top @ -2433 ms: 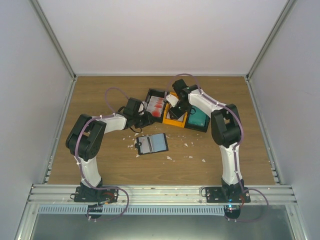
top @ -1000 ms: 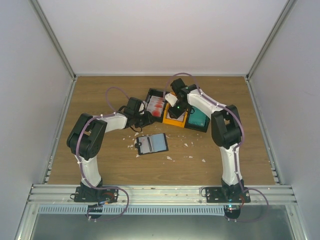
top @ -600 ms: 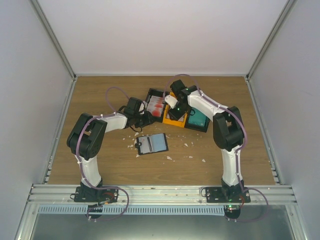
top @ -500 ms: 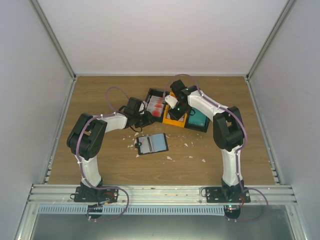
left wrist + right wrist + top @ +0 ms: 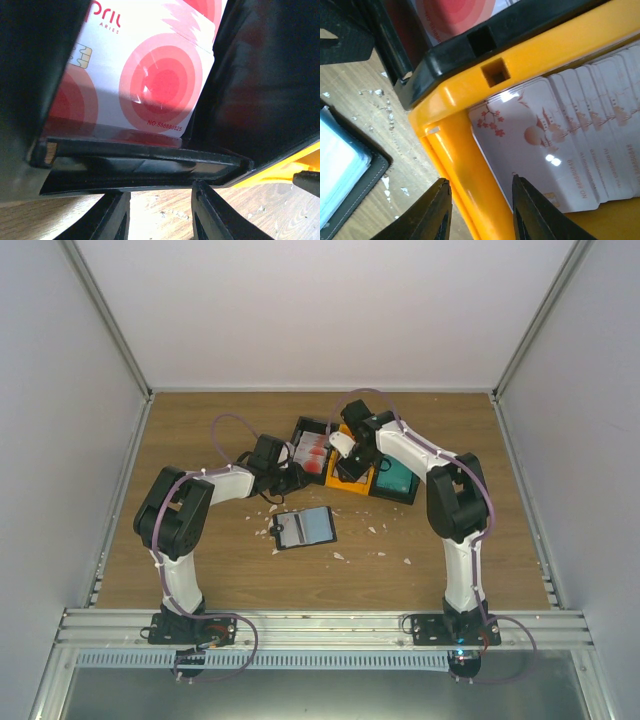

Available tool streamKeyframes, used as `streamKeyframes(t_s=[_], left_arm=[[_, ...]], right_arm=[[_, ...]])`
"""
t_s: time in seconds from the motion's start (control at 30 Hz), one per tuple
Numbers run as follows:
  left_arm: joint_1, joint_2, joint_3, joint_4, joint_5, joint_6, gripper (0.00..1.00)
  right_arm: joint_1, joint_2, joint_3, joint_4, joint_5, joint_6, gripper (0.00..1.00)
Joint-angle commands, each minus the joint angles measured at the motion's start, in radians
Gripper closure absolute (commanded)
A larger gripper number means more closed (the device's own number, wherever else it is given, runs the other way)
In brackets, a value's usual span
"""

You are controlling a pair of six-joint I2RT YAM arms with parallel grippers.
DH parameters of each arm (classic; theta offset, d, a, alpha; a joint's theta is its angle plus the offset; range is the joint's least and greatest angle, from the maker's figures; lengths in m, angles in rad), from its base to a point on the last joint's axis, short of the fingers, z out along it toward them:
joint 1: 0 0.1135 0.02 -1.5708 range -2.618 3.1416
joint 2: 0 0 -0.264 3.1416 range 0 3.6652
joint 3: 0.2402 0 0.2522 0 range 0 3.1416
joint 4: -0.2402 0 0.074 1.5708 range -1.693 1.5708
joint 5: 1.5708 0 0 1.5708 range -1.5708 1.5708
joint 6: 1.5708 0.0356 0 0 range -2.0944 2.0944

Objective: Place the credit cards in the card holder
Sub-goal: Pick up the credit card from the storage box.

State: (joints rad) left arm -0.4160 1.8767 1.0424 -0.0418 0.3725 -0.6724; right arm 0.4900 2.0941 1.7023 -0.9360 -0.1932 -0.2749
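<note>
Pickup coming, I think: right gripper [image 5: 481, 190] is hovering at the orange tray [image 5: 470, 100] wall, jaws part open, empty. It should be pinching only the top white card [image 5: 555, 145]. Left gripper [image 5: 160, 200] is sitting low by the black tray [image 5: 140, 160] of red cards [image 5: 150, 85], also part open, empty. Both arms are reaching forward, wrists down. Holder [image 5: 303, 528] is lying open nearby.
</note>
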Motion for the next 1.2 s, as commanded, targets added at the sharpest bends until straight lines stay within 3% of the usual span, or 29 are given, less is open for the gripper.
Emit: streamKeyframes(t_s=[0.0, 0.5, 0.67, 0.8, 1.17], left_arm=[[0.006, 0.006, 0.022, 0.049, -0.021, 0.011, 0.65], [0.007, 0.004, 0.02, 0.049, -0.023, 0.013, 0.65], [0.007, 0.004, 0.019, 0.05, -0.025, 0.015, 0.65], [0.007, 0.004, 0.019, 0.049, -0.025, 0.013, 0.65], [0.007, 0.004, 0.017, 0.049, -0.025, 0.013, 0.65]], right_arm=[[0.012, -0.017, -0.01, -0.04, -0.092, -0.004, 0.64], [0.0, -0.072, -0.003, -0.009, -0.122, 0.015, 0.66], [-0.009, -0.114, -0.01, 0.035, -0.129, 0.021, 0.59], [-0.022, -0.13, -0.032, 0.09, -0.048, 0.038, 0.5], [-0.012, -0.021, -0.052, 0.068, -0.038, -0.034, 0.48]])
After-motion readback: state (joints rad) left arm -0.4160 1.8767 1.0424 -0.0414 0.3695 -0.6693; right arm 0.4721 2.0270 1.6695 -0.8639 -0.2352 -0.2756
